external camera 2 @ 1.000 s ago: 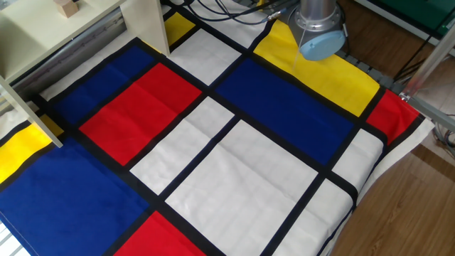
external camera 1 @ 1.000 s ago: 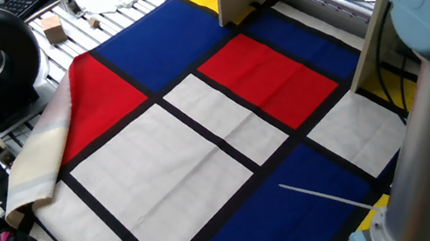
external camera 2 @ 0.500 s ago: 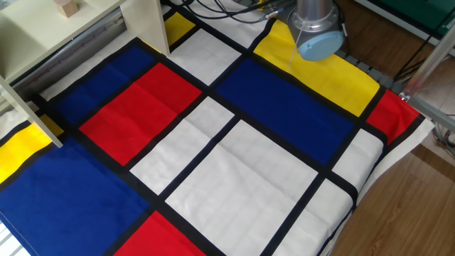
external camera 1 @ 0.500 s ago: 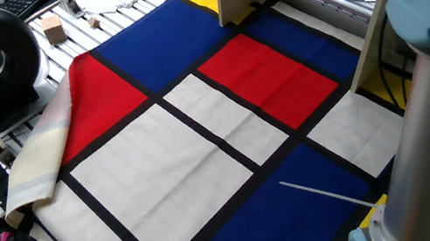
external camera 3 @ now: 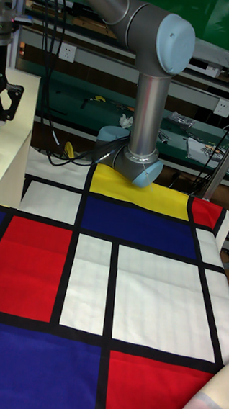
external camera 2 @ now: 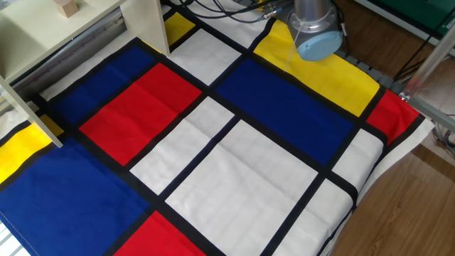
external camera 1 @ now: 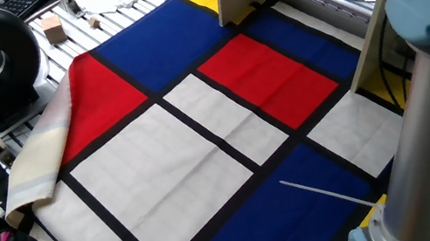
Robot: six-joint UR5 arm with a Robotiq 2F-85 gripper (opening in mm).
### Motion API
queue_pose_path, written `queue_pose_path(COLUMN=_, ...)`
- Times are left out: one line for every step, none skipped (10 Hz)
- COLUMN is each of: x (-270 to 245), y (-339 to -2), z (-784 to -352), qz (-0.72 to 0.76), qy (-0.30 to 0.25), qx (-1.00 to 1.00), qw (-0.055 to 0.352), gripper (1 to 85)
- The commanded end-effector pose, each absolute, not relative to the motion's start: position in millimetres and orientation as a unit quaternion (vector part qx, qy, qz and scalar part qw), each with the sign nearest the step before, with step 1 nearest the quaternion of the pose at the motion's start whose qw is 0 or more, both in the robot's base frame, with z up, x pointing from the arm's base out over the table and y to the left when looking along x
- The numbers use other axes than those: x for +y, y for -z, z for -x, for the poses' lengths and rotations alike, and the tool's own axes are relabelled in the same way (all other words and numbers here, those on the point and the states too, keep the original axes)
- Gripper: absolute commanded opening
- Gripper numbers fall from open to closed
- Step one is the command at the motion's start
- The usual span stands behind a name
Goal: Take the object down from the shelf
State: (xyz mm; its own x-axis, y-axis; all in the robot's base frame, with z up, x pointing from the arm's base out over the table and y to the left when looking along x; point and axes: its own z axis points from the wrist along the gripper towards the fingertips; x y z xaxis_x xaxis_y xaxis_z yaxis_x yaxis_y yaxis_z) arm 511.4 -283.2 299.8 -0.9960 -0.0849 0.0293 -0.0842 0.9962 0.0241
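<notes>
Where your black two-finger gripper [external camera 3: 1,106] hangs over the pale cream wooden shelf [external camera 2: 43,32], its jaws stand apart; the tiny tan wooden cube [external camera 2: 67,7] sits on top, half cropped.

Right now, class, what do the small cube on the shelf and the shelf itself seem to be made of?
The cube: apparently bare wood, tan and matte, though too small for grain to show. The shelf: likely painted or laminated board, going by its smooth cream panels with flat, square edges.
</notes>
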Motion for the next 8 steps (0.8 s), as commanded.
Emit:
queue_pose_path(x=-281, y=-297, z=-507, qz=-0.059, qy=0.015, qx=-0.998, qw=0.031, gripper=58.3)
queue_pose_path(x=-275, y=-294, z=-512, qz=-0.054, qy=0.025, qx=-0.998, qw=0.024, gripper=60.3)
queue_pose_path(x=-277, y=-291, z=-520, qz=-0.060, qy=0.023, qx=-0.998, qw=0.013, gripper=60.3)
queue_pose_path(x=-277, y=-287, z=-525, qz=-0.063, qy=0.022, qx=-0.998, qw=0.009, gripper=60.3)
queue_pose_path(x=-277, y=-285, z=-527, qz=-0.060, qy=0.018, qx=-0.998, qw=0.010, gripper=59.7)
queue_pose_path(x=-279, y=-283, z=-531, qz=-0.059, qy=0.013, qx=-0.998, qw=0.008, gripper=58.7)
queue_pose_path(x=-280, y=-279, z=-536, qz=-0.059, qy=0.014, qx=-0.998, qw=0.005, gripper=58.3)
queue_pose_path(x=-277, y=-277, z=-539, qz=-0.057, qy=0.018, qx=-0.998, qw=0.005, gripper=58.3)
